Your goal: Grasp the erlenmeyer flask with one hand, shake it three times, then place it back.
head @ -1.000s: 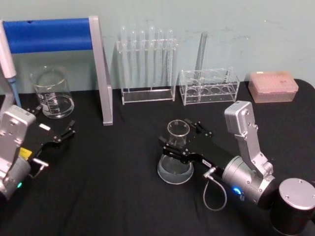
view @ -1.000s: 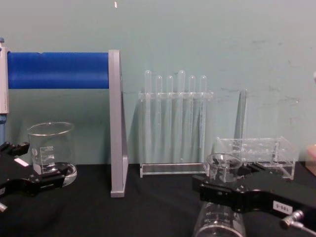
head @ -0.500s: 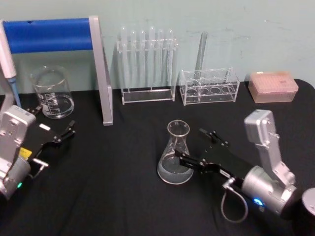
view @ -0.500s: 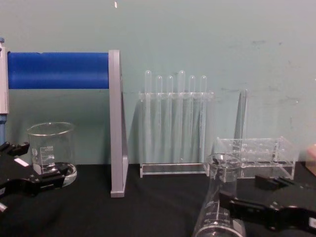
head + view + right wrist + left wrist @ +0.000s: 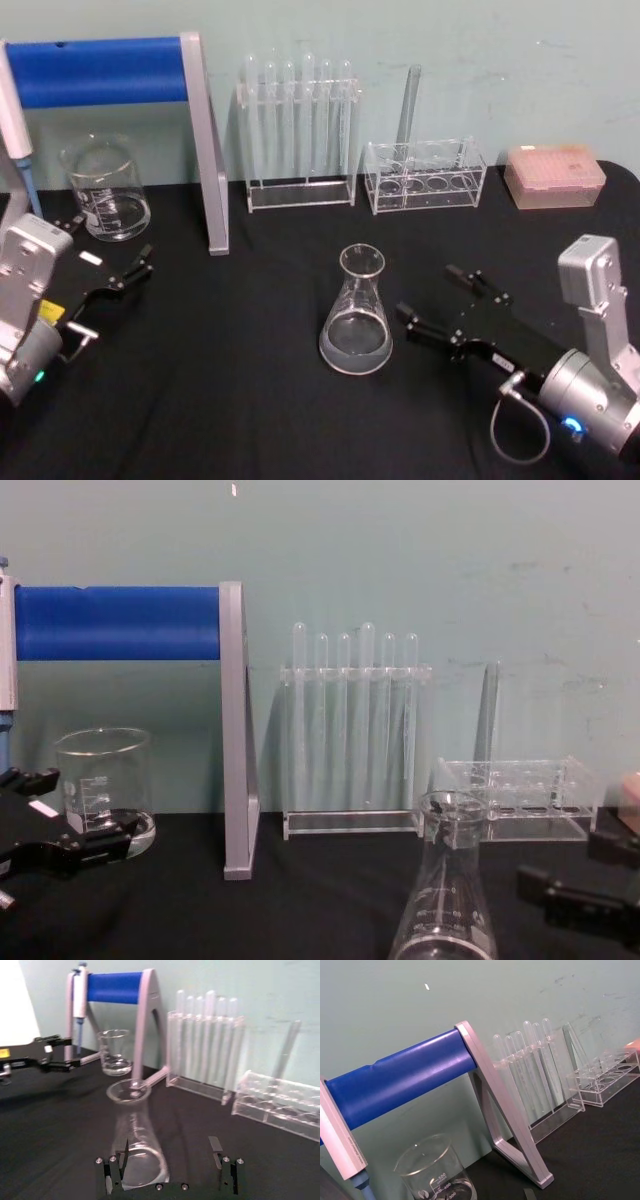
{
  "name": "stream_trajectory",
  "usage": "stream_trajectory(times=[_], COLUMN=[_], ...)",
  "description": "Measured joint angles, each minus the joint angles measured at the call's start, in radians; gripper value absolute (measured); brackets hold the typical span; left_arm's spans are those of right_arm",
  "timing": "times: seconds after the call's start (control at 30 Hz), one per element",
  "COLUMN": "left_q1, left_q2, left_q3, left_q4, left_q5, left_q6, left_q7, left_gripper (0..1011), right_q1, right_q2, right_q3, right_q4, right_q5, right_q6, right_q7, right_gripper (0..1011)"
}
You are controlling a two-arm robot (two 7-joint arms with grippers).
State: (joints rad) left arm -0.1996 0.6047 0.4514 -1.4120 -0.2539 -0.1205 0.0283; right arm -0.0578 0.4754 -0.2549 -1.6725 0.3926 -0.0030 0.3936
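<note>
Gaping right tool [image 5: 440, 305], beside flask [image 5: 356, 312], untouched

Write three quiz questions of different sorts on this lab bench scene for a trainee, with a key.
1. True or false: the right gripper is shut on the erlenmeyer flask.
2. Multiple choice: where does the flask stand? A) upright on the black table, clear of both grippers; B) inside the tall test tube rack; C) lying on its side beside the beaker.
3. Fill in the blank: the left gripper is held above the table just in front of the glass ______.

Key: 1. False: its jaws are open and it sits to the flask's right, not touching it. 2. A. 3. beaker.
</note>
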Motion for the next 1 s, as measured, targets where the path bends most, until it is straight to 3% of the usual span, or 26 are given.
stream_trajectory(times=[0.2,0.37,0.47,0.57,0.83,1.0], left_q1=[0.000,0.000,0.000,0.000,0.000,0.000], left_q2=[0.000,0.000,0.000,0.000,0.000,0.000], left_q3=[0.000,0.000,0.000,0.000,0.000,0.000], left_q4=[0.000,0.000,0.000,0.000,0.000,0.000], left_q5=[0.000,0.000,0.000,0.000,0.000,0.000], left_q6=[0.000,0.000,0.000,0.000,0.000,0.000], left_q7=[0.000,0.000,0.000,0.000,0.000,0.000], left_gripper=[1001,1001,1001,1001,1001,1001], right_q1=[0.018,0.056,0.106,0.140,0.195,0.192], right_q2=[-0.029,-0.071,-0.109,-0.132,-0.170,-0.168], right_q3=[0.026,0.040,0.049,0.057,0.062,0.061], right_q4=[0.030,0.088,0.160,0.210,0.300,0.295], right_q5=[-0.043,-0.126,-0.201,-0.241,-0.319,-0.316], right_q6=[-0.021,-0.048,-0.066,-0.074,-0.099,-0.099], right_q7=[-0.077,-0.170,-0.254,-0.299,-0.367,-0.363], right_gripper=[1000,1000,1000,1000,1000,1000])
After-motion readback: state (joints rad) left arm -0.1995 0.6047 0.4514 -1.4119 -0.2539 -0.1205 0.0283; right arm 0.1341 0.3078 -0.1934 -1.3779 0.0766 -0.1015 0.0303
